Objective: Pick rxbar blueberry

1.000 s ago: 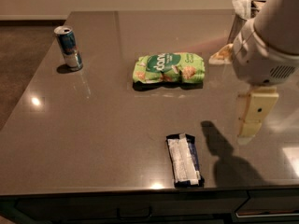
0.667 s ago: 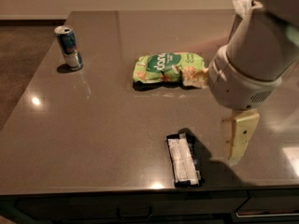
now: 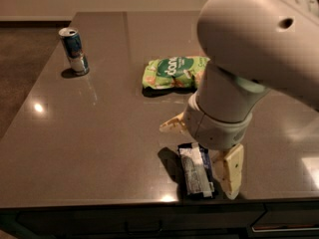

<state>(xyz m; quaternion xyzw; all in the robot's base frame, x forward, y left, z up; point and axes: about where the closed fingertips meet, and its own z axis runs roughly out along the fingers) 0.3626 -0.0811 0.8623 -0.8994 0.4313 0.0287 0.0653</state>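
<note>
The rxbar blueberry (image 3: 195,172), a flat dark navy bar with a white central strip, lies near the front edge of the grey table (image 3: 89,133). My gripper (image 3: 197,161) hangs just above the bar and is open. One cream finger (image 3: 172,125) points left beyond the bar's far end. The other finger (image 3: 230,170) reaches down beside the bar's right side. The bar's far end is partly hidden by my wrist. The bar still rests on the table.
A green snack bag (image 3: 174,71) lies at the table's middle, behind my arm. A blue-silver can (image 3: 75,51) stands at the far left. The table's front edge (image 3: 99,202) runs just below the bar. My large arm housing (image 3: 259,39) fills the upper right.
My arm has swung left and towards the camera, from the right of the bar to directly over it. The bar, bag and can have not moved.
</note>
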